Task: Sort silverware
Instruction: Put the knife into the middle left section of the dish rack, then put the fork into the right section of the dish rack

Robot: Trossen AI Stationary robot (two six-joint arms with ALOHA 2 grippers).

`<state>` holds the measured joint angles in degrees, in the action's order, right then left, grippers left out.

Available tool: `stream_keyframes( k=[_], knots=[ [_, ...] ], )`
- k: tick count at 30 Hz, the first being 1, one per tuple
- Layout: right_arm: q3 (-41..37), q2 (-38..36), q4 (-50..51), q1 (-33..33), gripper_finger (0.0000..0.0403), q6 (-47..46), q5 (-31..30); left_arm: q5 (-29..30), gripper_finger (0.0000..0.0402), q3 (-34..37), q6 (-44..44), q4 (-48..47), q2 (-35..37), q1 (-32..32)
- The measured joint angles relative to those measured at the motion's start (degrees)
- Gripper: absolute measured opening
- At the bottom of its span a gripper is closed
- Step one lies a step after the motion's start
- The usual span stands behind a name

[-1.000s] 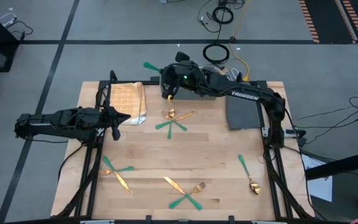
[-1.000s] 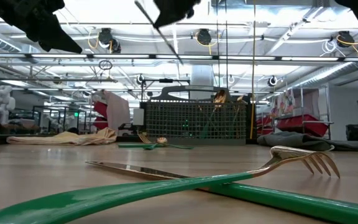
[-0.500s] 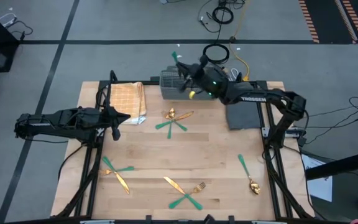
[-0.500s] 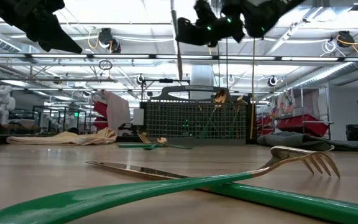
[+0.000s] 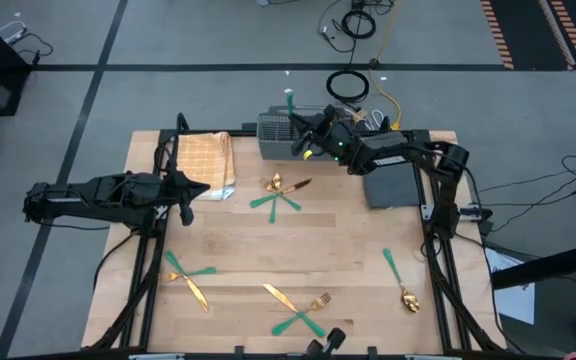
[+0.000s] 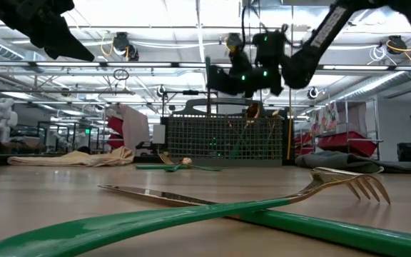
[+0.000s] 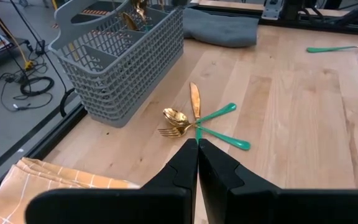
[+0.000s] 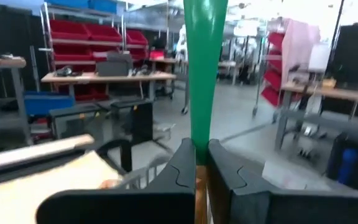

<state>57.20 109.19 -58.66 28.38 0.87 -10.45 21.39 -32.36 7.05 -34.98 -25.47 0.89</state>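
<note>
Right gripper (image 5: 306, 148): above the grey cutlery basket (image 5: 280, 138) at the far edge of the surface (image 5: 348, 260); fingers pinching one teal-handled piece (image 8: 205, 68), handle pointing up, head hidden.
Left gripper (image 7: 197, 149): fingers pressed together, nothing held; waiting near the tan checked cloth (image 5: 208, 160).
Silverware on the surface: crossed cluster (image 5: 280, 192) near the basket; a pair (image 5: 188, 278) at the near left; knife and fork (image 5: 298, 305) at the near middle; lone spoon (image 5: 401, 280) at the near right. A few pieces already stand in the basket.
Handling (judged): light, rigid, smooth; likely slippery. Slim handles lie flat, so grip mid-handle across the width; crossed pieces may drag each other.
Writing: white lettering on the right arm, reading "TROSSEN".
</note>
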Motion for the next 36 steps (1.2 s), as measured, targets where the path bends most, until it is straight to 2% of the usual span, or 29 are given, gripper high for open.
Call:
stream_keyframes(
  k=[9,24,27,31,34,36],
  knots=[
    [0.1,3.9,0.4,1.1,0.0005,-7.1,0.1,0.0,0.0021,0.0,0.0,0.0,0.0,0.0],
    [0.1,3.8,0.5,1.0,0.0095,-10.1,0.1,0.1,0.0021,0.0,0.0,0.0,0.0,0.0],
    [0.1,2.3,0.5,0.7,0.0103,-10.6,0.2,0.1,0.0021,0.0,0.0,0.0,0.0,0.0],
    [0.1,-3.8,0.6,-1.3,0.0109,-7.5,2.5,0.1,0.0021,0.0,0.0,0.0,0.0,0.0],
    [1.4,-10.3,9.5,-4.3,0.0112,-5.8,5.2,0.1,0.0021,0.0,0.0,0.0,0.0,0.0],
    [4.3,-14.6,23.0,-7.2,0.0112,-3.0,5.9,0.1,0.0021,0.0,0.0,0.0,0.0,0.0]
  ],
)
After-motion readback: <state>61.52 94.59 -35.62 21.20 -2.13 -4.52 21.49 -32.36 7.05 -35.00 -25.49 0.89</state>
